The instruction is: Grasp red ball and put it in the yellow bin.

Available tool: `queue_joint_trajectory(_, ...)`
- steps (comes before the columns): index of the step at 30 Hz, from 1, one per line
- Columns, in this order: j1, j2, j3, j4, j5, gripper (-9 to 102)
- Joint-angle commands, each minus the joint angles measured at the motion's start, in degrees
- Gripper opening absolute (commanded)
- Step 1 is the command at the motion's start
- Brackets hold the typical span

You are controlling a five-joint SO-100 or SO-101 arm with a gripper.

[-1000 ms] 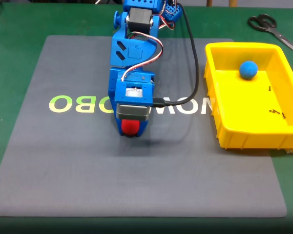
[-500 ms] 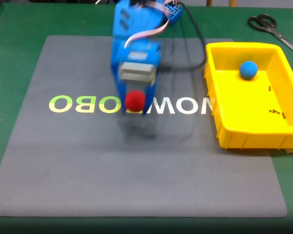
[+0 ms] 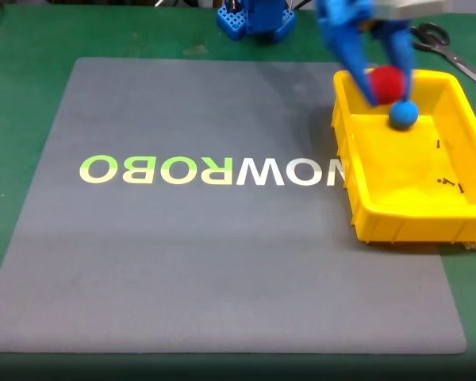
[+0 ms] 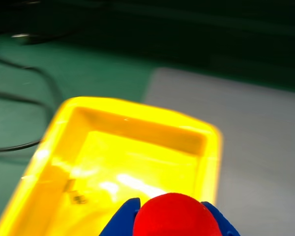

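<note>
Fixed view: blue gripper (image 3: 383, 89) is clamped on the red ball (image 3: 387, 82), held above the far-left corner of the yellow bin (image 3: 404, 218). A blue ball (image 3: 403, 113) lies inside the bin near its far wall. The bin sits at the right edge of the grey mat (image 3: 182, 262). Scissors (image 3: 440, 44) lie at the table's far-right corner.

Wrist view: the red ball (image 4: 177, 216) sits between the blue fingers (image 4: 122, 221), bin (image 4: 137, 123) below.

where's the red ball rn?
Fixed view: red ball held in the tool over the yellow bin, upper right, just above the blue ball.
</note>
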Motion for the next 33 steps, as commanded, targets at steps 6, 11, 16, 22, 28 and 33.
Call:
queue_joint_trajectory(6,-7.6,1.2,-0.7,-1.2,2.4,1)
queue_joint_trajectory(11,-8.8,0.7,-0.7,-1.9,2.5,0)
queue_joint_trajectory(16,-8.9,1.6,-0.8,-1.9,2.6,1)
queue_joint_trajectory(22,-8.3,1.8,-0.8,-1.9,3.7,15)
queue_joint_trajectory(28,-7.9,1.8,-1.0,-1.9,4.0,21)
queue_joint_trajectory(33,-7.4,1.8,-1.1,-2.0,4.0,26)
